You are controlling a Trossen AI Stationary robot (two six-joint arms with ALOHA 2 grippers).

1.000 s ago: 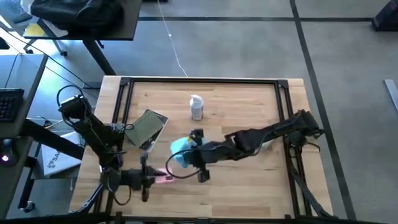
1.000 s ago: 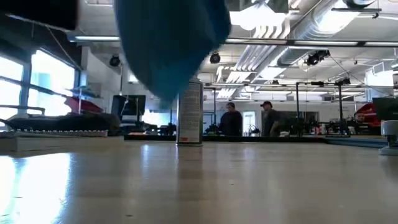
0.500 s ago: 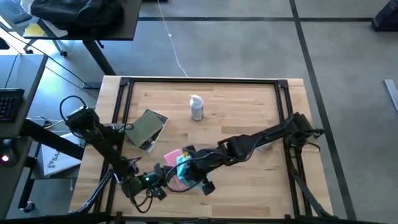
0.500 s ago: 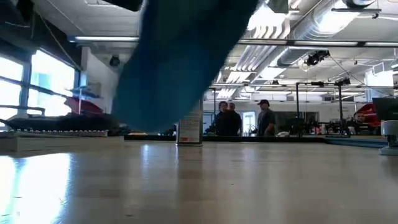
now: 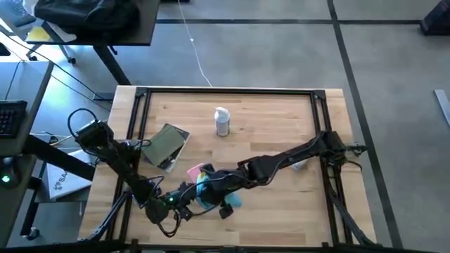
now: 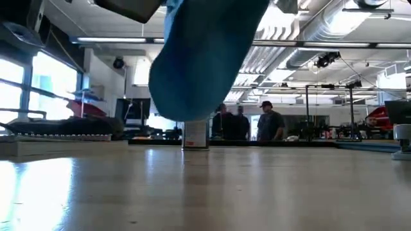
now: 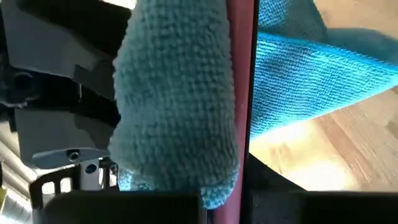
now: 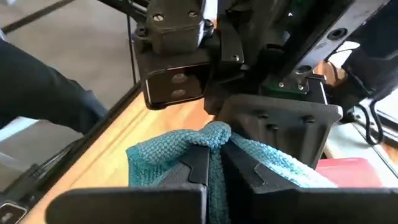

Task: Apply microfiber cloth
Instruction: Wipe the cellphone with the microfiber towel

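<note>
Wooden table scene: both arms are meeting over the near-left part, holding the cloth against a pink item.

Right gripper is clamped on a bunched fold of the microfiber cloth, and over the last few seconds it has carried the cloth nearer and leftward, from beside the olive pouch toward the left gripper. That left gripper has swung in to meet it and is now holding a flat pink item, clamped on its edge as far as I can judge, with the cloth pressing against it. Contact looks already made, so wiping is probably under way. Farther off, the spray bottle is standing untouched.
</note>
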